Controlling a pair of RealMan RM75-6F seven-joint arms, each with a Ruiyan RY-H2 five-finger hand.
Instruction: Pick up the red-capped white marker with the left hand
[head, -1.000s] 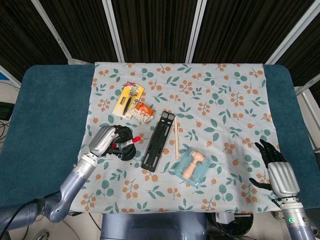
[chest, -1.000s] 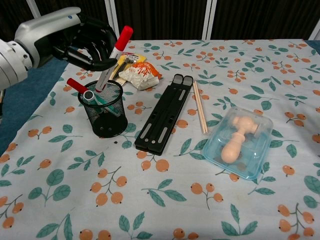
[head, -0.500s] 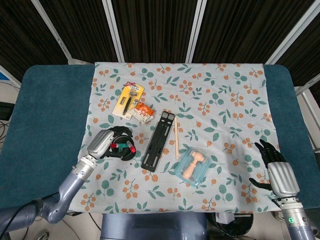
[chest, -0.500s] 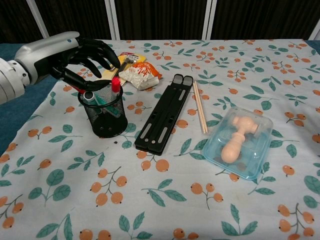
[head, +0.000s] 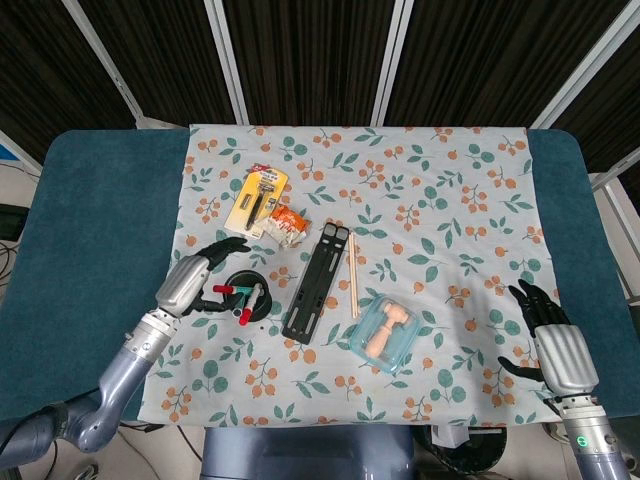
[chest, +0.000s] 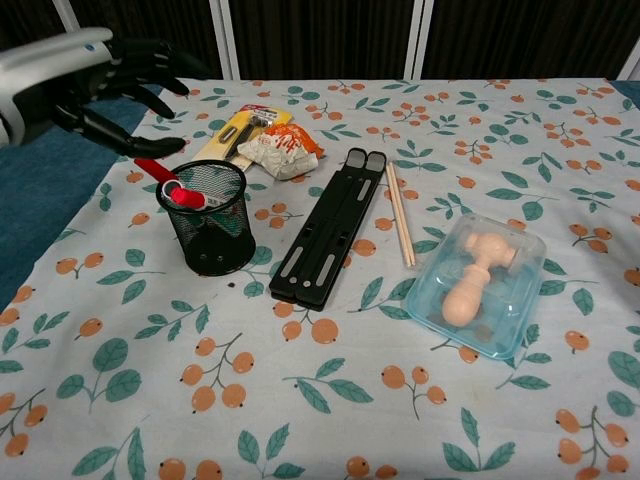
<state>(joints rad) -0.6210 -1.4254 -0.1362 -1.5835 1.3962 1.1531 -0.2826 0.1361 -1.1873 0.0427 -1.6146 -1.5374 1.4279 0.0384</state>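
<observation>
Left hand (chest: 95, 85) raised at the left side, fingers (chest: 160, 77) spread apart and stretched forward, nothing held inside. Left arm (head: 120, 375) reaching up from the lower left corner. Right hand (head: 553, 340) low at the right side, back upward, fingers slightly apart, holding nothing.

Black wire-mesh pen cup (chest: 213, 228), clear glossy plastic box (chest: 478, 285), wooden chopsticks (chest: 400, 215)

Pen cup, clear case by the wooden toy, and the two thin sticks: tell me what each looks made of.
Pen cup: black wire mesh, probably metal; the cloth shows through its holes. Clear case: transparent, bluish plastic by its glossy see-through walls, with the wooden toy inside. Thin sticks: pale, matte, likely wood or bamboo.
</observation>
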